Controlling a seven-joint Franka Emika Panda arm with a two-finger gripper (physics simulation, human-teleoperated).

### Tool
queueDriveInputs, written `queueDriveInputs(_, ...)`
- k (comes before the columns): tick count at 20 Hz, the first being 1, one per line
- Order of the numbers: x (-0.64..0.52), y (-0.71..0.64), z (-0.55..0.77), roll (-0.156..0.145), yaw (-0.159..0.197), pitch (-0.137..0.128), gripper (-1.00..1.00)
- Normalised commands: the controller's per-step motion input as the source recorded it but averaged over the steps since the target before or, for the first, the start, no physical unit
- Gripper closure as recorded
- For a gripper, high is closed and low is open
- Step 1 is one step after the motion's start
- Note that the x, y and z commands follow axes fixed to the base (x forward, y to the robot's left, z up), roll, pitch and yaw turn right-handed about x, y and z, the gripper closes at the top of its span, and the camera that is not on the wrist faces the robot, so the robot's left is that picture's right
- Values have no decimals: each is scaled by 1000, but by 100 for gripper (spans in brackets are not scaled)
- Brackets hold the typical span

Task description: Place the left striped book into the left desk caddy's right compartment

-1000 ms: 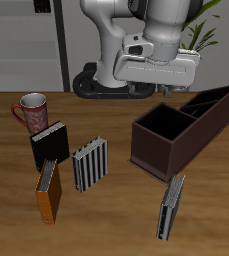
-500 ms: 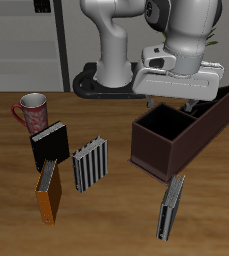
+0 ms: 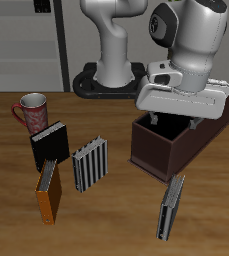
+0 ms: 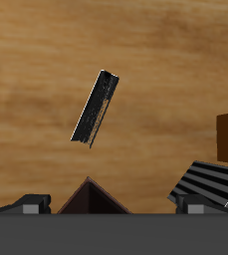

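Note:
The left striped book (image 3: 171,207) stands upright near the table's front edge, in front of the left desk caddy (image 3: 156,150). In the wrist view the book (image 4: 96,108) shows edge-on, apart from the gripper. My gripper (image 3: 174,120) hovers over the caddy's wide right compartment (image 3: 149,127), open and empty. In the wrist view its fingertips (image 4: 31,204) stand wide apart with a caddy corner (image 4: 89,196) between them. The other striped book (image 3: 90,164) stands beside the orange book.
An orange book (image 3: 49,190) and a plain black book (image 3: 49,146) stand beside the second striped book (image 4: 213,184). A red mug (image 3: 32,110) stands farther back. The robot base (image 3: 111,80) is at the table's back.
The gripper has moved from behind the caddy forward and lower, to above the caddy's wide compartment. The books have not moved.

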Motion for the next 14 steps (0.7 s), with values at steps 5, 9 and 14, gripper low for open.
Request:
queueDriveInputs(5,244,120,-373,37,9,30,-100)
queueDriveInputs(9,180,178,-355,15,-9,38,-100)
queueDriveInputs(14,124,-47,-236,-6,-12,27,-100)
